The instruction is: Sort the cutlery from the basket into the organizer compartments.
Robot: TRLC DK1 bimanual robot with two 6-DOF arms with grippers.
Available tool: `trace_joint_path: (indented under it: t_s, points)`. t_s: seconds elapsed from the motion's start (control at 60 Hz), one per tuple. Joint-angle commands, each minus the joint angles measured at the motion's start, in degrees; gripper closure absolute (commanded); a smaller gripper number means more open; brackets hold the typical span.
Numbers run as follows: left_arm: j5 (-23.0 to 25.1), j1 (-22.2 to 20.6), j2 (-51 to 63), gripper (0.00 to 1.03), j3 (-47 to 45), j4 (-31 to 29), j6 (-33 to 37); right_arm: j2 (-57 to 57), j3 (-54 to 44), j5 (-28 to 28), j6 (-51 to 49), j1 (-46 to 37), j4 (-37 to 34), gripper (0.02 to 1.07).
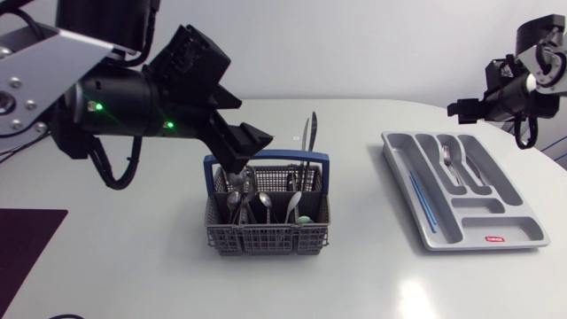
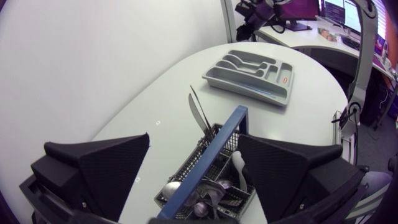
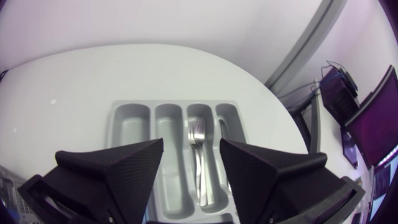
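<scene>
Mid-table: the grey basket (image 1: 268,232) stands upright, with a blue handle (image 1: 266,160) arching over its top.
Basket contents: several spoons (image 1: 264,200) stand bowl-up in the compartments. Two long knives (image 1: 306,142) at the right end rise well above the handle.
Left gripper (image 1: 244,151): it hangs just above the basket's left end. The left wrist view shows its fingers spread wide on either side of the blue handle, touching nothing and holding nothing.
Organizer (image 1: 532,232): a grey tray lies flat to the right of the basket, well apart from it.
Organizer contents: a fork (image 1: 447,159) lies in one of the middle long slots. A thin blue stick (image 1: 423,202) lies along the long slot on the side nearest the basket. A second silver piece (image 1: 474,168) lies in the slot beside the fork, too small to name.
Right gripper (image 3: 191,146): it is raised over the organizer's far end. Its fingers are parted and empty, and the fork shows below in the gap between them.
</scene>
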Motion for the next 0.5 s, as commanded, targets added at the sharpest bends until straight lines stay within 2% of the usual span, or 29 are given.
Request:
trace_joint_path:
  t_s: [0.0, 0.183, 0.267, 0.35, 0.483]
  points:
    - [-0.7, -0.3, 4.0, 0.06, 2.7, -0.4, 1.4, -4.0, -8.7, -3.7, -4.3, 0.4, 1.8, 0.34]
    - [-0.7, -0.6, 11.3, 0.06, 9.7, -0.6, 2.1, -12.9, -19.5, -15.8, -8.2, 0.6, 7.5, 0.32]
    - [-0.7, -0.7, 14.9, 0.06, 13.0, -1.0, 2.1, -14.4, -20.8, -20.5, -8.2, 0.8, 6.7, 0.32]
    - [-0.7, -0.8, 17.6, 0.06, 15.7, -1.4, 2.0, -16.3, -21.9, -27.8, -8.4, 1.5, 5.9, 0.32]
    - [-0.7, -0.9, 18.7, 0.06, 17.1, -1.5, 1.7, -17.5, -21.6, -35.5, -9.6, 4.8, 4.1, 0.32]
